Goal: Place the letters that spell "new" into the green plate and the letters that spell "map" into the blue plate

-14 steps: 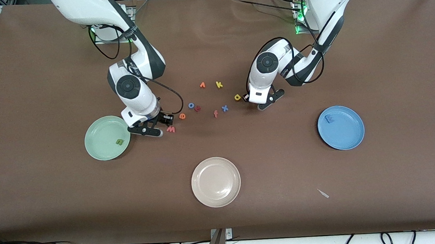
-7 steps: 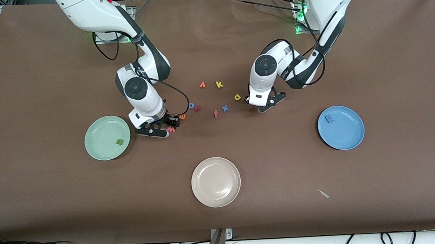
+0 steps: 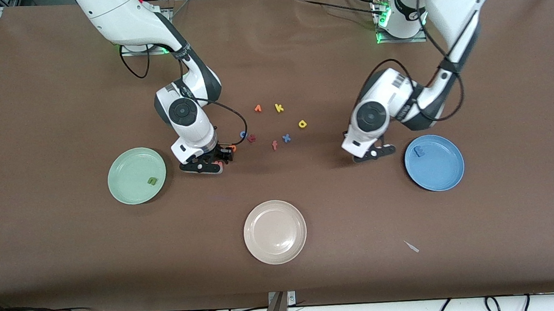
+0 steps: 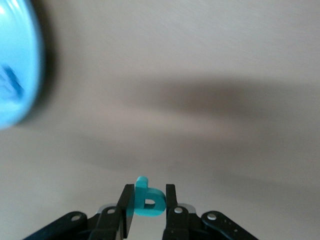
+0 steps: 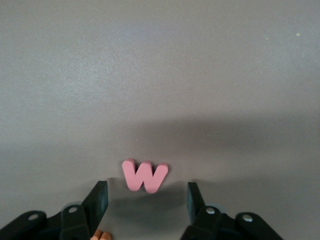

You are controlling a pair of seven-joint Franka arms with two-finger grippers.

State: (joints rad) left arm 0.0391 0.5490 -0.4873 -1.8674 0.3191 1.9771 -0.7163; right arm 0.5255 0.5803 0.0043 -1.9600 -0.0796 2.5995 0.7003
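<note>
The pink "w" point(image 5: 144, 176) lies on the table between the right gripper point(image 5: 145, 200)'s spread fingers, so it should drop straight and squeeze gently, while the left gripper point(image 4: 149, 207) pinches the teal "p" point(image 4: 148, 201) near the blue plate point(image 3: 442, 175).

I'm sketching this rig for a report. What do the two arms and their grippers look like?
Both arms are glossy white with dark grey joint bands and a round black cap at the wrist. Black cables loop along each forearm. The left gripper and right gripper are black, with flat black jaws fixed by silver screws. Green lights glow at both bases.
</note>
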